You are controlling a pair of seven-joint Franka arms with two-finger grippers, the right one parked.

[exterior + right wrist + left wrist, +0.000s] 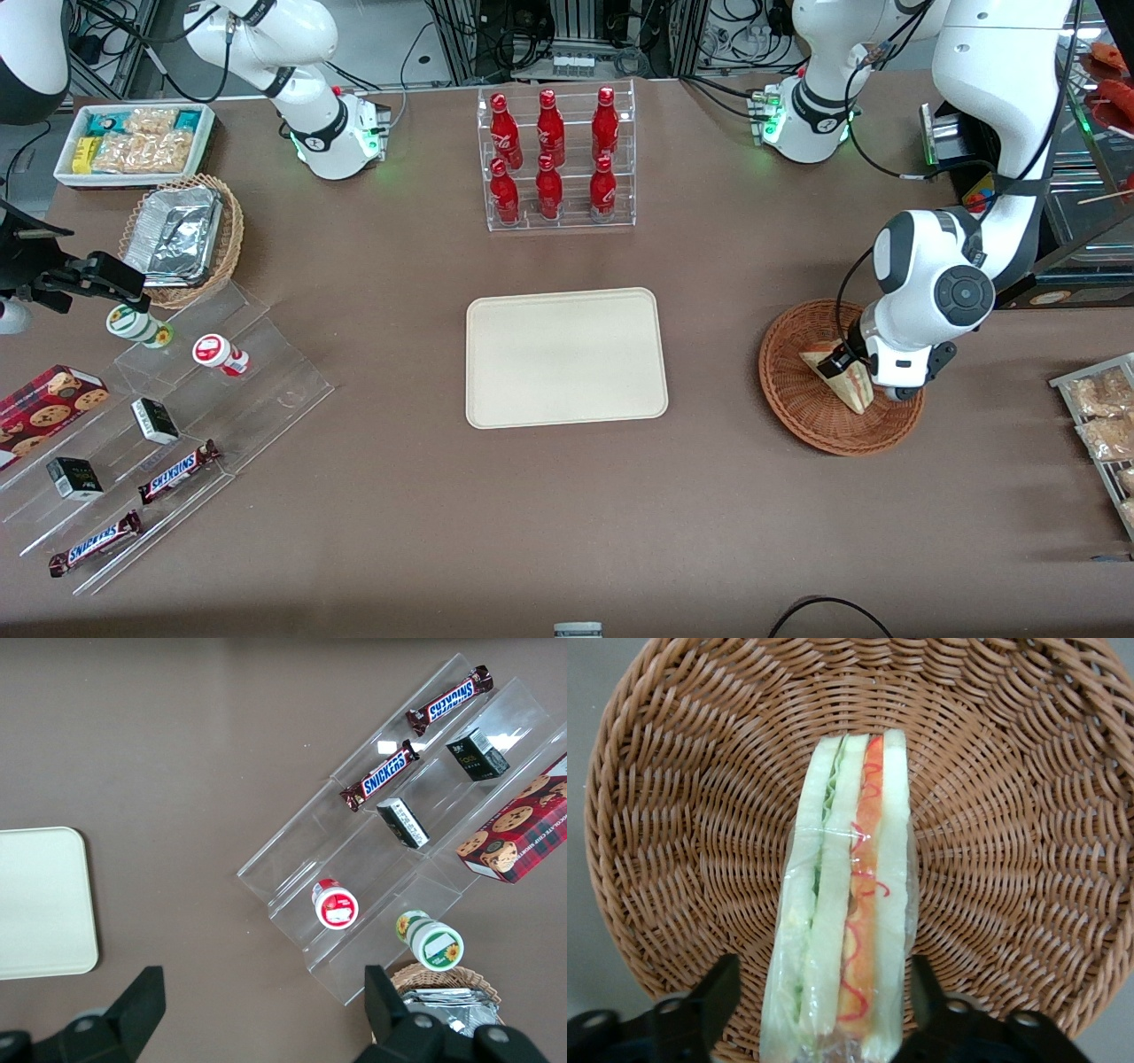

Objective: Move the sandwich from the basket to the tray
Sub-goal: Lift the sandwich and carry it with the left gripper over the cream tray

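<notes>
The sandwich (849, 904), a plastic-wrapped wedge of pale bread with green and red filling, stands on edge in the reddish-brown woven basket (682, 815). My left gripper (824, 988) is down in the basket, open, with one black finger (716, 994) on each side of the sandwich's wide end. One finger shows a small gap to the wrap; the other sits close against it. In the front view the gripper (858, 361) is low over the sandwich (840, 379) in the basket (788, 390), toward the working arm's end. The cream tray (565, 356) lies bare at the table's middle.
A clear rack of red bottles (558, 159) stands farther from the camera than the tray. Toward the parked arm's end are a tan basket with foil containers (182, 237), a white snack bin (133, 142) and acrylic steps with Snickers bars (177, 470). Snack packets (1099, 416) lie beside the basket.
</notes>
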